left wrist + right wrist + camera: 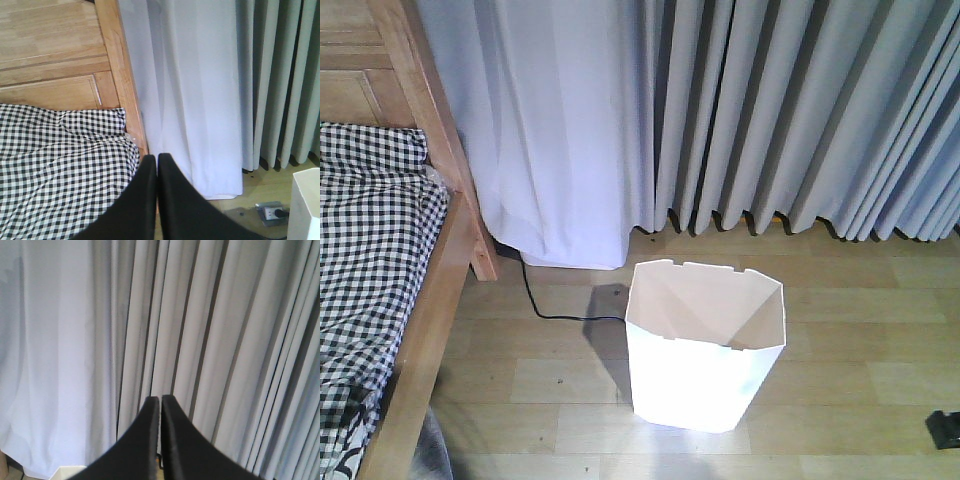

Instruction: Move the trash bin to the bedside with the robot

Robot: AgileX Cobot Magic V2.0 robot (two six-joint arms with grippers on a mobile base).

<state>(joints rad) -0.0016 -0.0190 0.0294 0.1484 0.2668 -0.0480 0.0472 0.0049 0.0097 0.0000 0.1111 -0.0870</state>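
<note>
The trash bin (pixel 705 345) stands upright on the wooden floor (pixel 860 300), open mouth up and nothing visible inside, in front of the grey curtains (pixel 800 110). It sits near the bed (pixel 390 270) but apart from it, with a strip of bare floor between its left wall and the wooden frame; judged against the task, it is close to the bedside yet could be nudged nearer. A black cable (pixel 545 300) runs across the floor from the curtain foot to the bin's rear left corner. Neither arm touches the bin. The left gripper (pixel 157 162) has its fingers pressed together, holding nothing, and faces the checked bedding (pixel 55 165) and headboard (pixel 50 55), presumably raised clear. The right gripper (pixel 160 402) is likewise closed and empty, pointing at the curtains. A floor socket (pixel 270 212) lies by the bin's edge.
</note>
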